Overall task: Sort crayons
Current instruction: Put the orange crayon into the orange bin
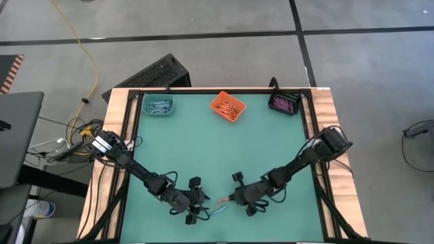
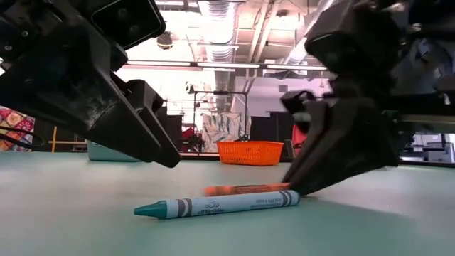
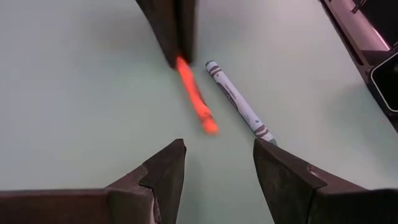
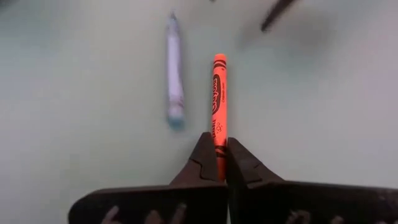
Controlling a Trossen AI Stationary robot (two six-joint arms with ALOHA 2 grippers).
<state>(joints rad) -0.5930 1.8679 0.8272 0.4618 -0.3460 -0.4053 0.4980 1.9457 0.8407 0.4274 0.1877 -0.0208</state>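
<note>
Nearest the table's front edge: a thin blue-grey wax crayon (image 2: 217, 205) with a paper wrapper, flat on the green table mat (image 1: 203, 146), pointed tip toward the left arm's side. Just beside it, almost parallel and not touching, a thin orange-red wax crayon (image 4: 219, 93), held in the right gripper, just coming off the mat.

Right gripper (image 4: 221, 163) down at the mat, dark fingers pressed together on 1 end of the orange-red crayon, the rest of the stick jutting out ahead of the fingertips. Seen from the left wrist as 1 dark wedge with the orange stick (image 3: 195, 98) emerging from its tip, the blue-grey crayon (image 3: 239, 101) alongside.

Left gripper (image 3: 214, 163) low over the mat facing the 2 crayons, fingers (image 3: 163, 171) spread apart, nothing between them, tips short of both sticks. From the level camera, hovering just above the surface at the pointed end of the blue-grey crayon. From overhead, both grippers meeting near the middle of the front edge, left (image 1: 195, 207) and right (image 1: 239, 198), the crayons between them.

Well apart, along the far edge, 3 small bins in a row: a teal plastic bin (image 1: 158, 105) with blue-grey crayons on the left, an orange mesh bin (image 1: 228, 107) with orange-red crayons in the middle, turned at an angle, a black bin (image 1: 284, 102) with purple-pink crayons on the right. Beyond, grey floor and a yellow cable (image 1: 81, 51).
</note>
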